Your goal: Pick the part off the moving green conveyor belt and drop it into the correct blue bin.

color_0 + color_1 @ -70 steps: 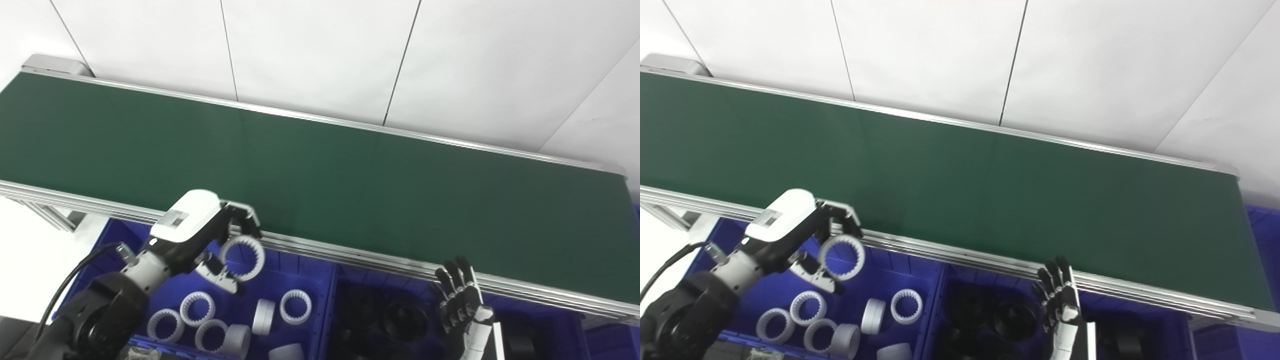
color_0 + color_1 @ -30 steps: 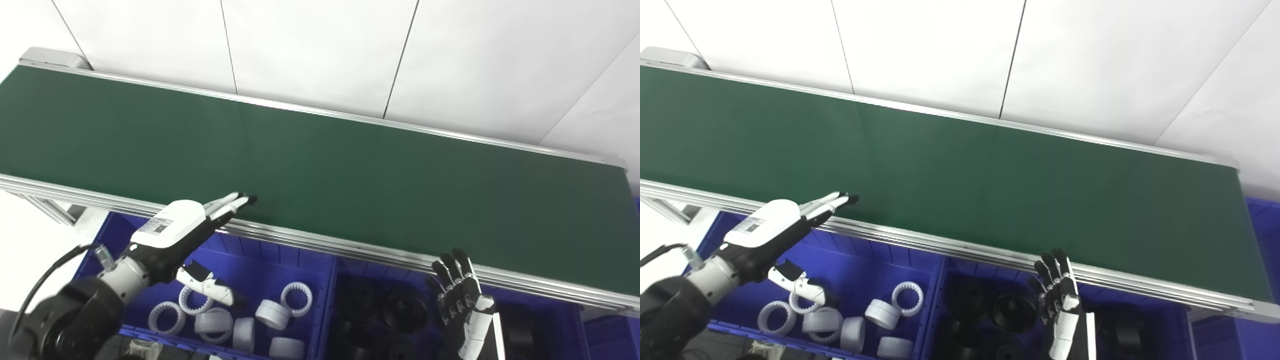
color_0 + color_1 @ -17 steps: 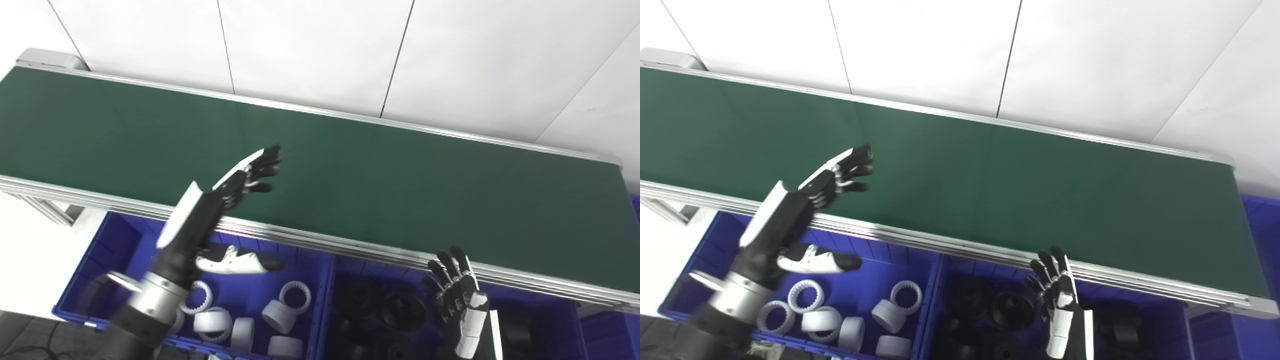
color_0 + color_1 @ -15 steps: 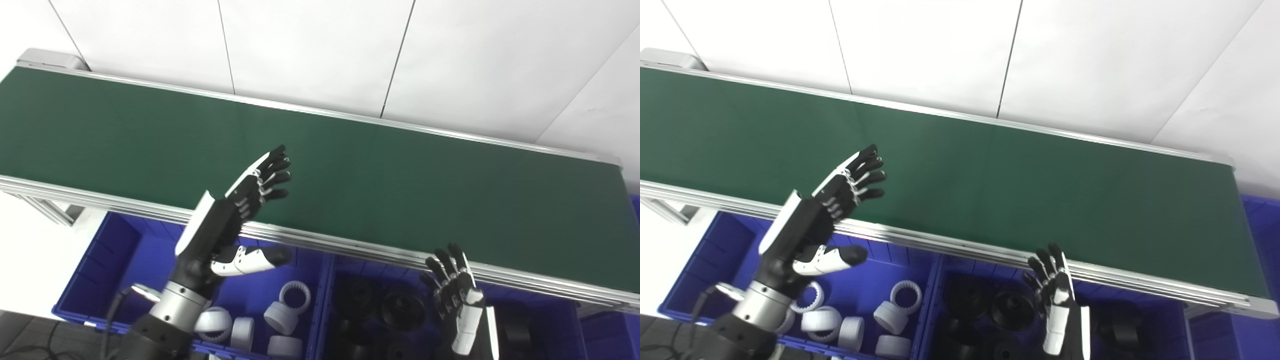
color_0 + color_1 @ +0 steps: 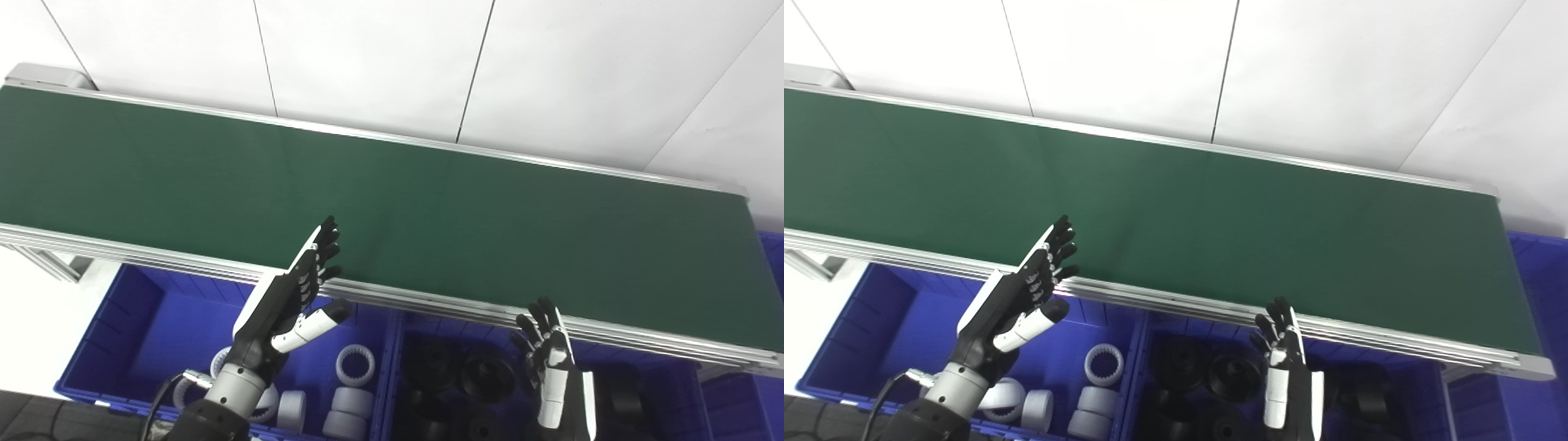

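Observation:
The green conveyor belt runs across the view and carries no part. My left hand is open and empty, raised over the belt's near rail above the left blue bin. That bin holds several white toothed rings. My right hand is open and empty, fingers up, above the middle blue bin, which holds several black parts.
The belt's aluminium near rail runs between the hands and the belt. Another blue bin shows at the right edge. A white panelled wall lies behind the belt.
My left hand let go of a white ring over the left bin, opened, rose over the belt edge, then drew back toward the rail. The right hand stayed. The camera shifted slightly.

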Robot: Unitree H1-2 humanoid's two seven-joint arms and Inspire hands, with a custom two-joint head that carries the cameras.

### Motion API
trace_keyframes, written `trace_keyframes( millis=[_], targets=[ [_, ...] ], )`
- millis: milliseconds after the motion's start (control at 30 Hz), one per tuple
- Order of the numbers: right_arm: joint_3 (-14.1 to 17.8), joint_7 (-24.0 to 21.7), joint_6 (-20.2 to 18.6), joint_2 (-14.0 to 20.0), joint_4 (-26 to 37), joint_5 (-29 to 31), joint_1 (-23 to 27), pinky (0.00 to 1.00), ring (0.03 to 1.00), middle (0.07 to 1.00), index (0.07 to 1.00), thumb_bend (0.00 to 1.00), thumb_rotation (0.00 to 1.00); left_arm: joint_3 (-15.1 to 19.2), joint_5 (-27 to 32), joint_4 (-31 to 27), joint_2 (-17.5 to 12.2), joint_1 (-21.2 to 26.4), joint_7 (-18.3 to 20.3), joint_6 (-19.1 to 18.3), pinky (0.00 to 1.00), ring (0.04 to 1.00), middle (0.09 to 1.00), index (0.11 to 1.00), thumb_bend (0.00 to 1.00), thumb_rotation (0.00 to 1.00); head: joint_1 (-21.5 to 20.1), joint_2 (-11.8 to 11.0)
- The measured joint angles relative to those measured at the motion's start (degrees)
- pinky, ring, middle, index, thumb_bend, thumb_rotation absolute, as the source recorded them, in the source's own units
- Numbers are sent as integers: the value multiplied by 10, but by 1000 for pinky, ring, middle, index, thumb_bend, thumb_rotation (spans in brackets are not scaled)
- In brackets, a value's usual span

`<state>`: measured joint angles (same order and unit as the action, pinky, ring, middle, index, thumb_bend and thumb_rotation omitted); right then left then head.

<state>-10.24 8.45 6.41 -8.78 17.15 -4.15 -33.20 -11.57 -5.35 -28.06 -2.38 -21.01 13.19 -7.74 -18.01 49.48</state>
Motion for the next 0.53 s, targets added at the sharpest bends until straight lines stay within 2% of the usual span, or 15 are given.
trace_keyframes(
  millis=[133,367,533],
  targets=[
    [-3,5,3,0,-6,-7,2,831,877,909,930,859,999,-3,-6,10,-13,-3,0,28,914,997,1000,1000,755,671,-8,1],
    [-8,16,4,2,-6,-11,3,824,873,901,920,858,1000,-14,-39,10,-11,-11,-18,68,941,1000,1000,1000,701,694,-16,3],
    [-11,16,4,3,-6,-10,4,825,881,910,923,859,998,-21,-58,18,-15,-14,-22,82,937,1000,1000,1000,680,690,-12,2]
  ],
)
